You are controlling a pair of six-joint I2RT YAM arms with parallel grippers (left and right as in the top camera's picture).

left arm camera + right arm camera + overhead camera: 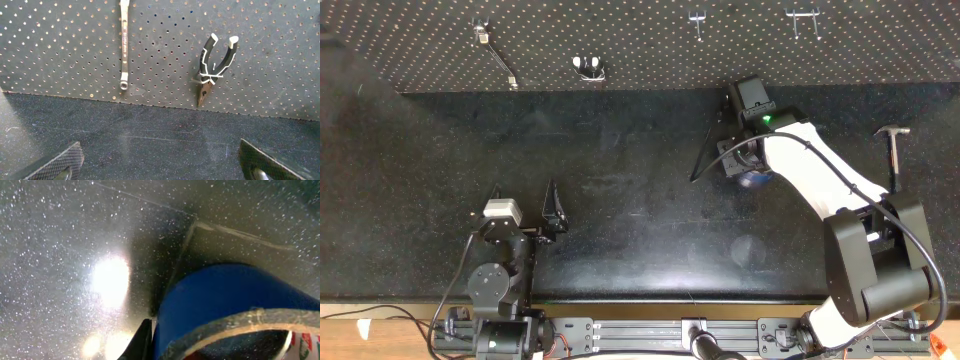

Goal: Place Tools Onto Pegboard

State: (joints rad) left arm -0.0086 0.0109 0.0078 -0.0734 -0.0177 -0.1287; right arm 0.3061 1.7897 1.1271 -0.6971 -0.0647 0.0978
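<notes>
A blue tape roll is the piece being dealt with. Nearest the arm bases, though, the left tool (160, 160) sits low over the bench (620, 240). Its fingers (60, 162) are spread wide apart and hold nothing. It faces the pegboard (60, 50) and is likely parked clear of the other arm's work.

Farther up the bench, the right tool (732, 160) is down at the blue tape roll, close enough for a grasp. Whether it is clamped on the roll cannot be told.

Off to the right, a hammer (894, 150) lies flat on the bench, not yet hung.

Farthest back, the pegboard already carries a wrench (123, 45) hanging straight down and pliers (215, 65) hung nose down with their handles splayed upward. Bare hooks (697, 20) toward its right side are probably meant for the tape roll and hammer.
</notes>
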